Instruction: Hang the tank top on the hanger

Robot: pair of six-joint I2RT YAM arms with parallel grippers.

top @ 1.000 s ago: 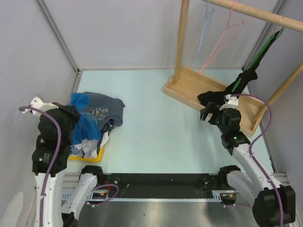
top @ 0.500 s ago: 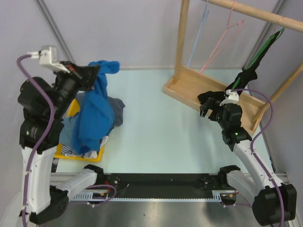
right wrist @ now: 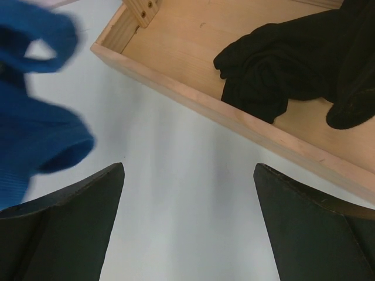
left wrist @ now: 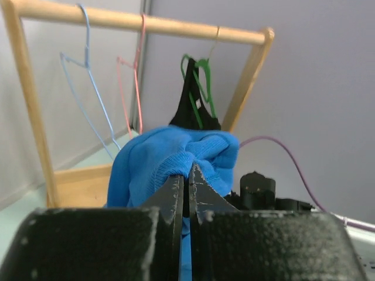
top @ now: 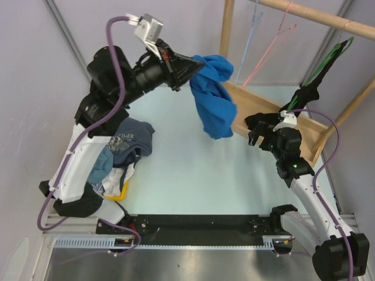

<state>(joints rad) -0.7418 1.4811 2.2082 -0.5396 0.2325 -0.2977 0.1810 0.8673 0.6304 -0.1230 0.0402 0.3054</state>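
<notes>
The left hand (top: 195,65), in the upper middle of the overhead view, is clamped tight on a bunched fold of the tank top (top: 212,96). Its two dark, scuffed fingers (left wrist: 176,186) are pressed together with ribbed bright blue knit squeezed between them. The soft top hangs from that pinch in a limp, crumpled drape, clear of the pale mint bench (top: 187,170), just left of the wooden rack's upright post (top: 224,35). The hanger (top: 262,60), a thin pink wire triangle with a curved hook, dangles from the round wooden rail (top: 310,14) at the upper right, beside a light blue wire hanger (top: 246,50) of the same shape. Further right along the rail, a green hanger (top: 325,61) carries a black cloth (right wrist: 281,76) whose lower part lies rumpled in the rack's shallow wooden tray (right wrist: 193,99). The right hand (right wrist: 187,222), at the middle right, has its two blunt matte black fingers spread wide with nothing between them, over the bench near the tray's edge. At the lower left a dark grey-navy printed shirt (top: 132,140) tops a heap of clothes in a yellow bin (top: 117,196).
</notes>
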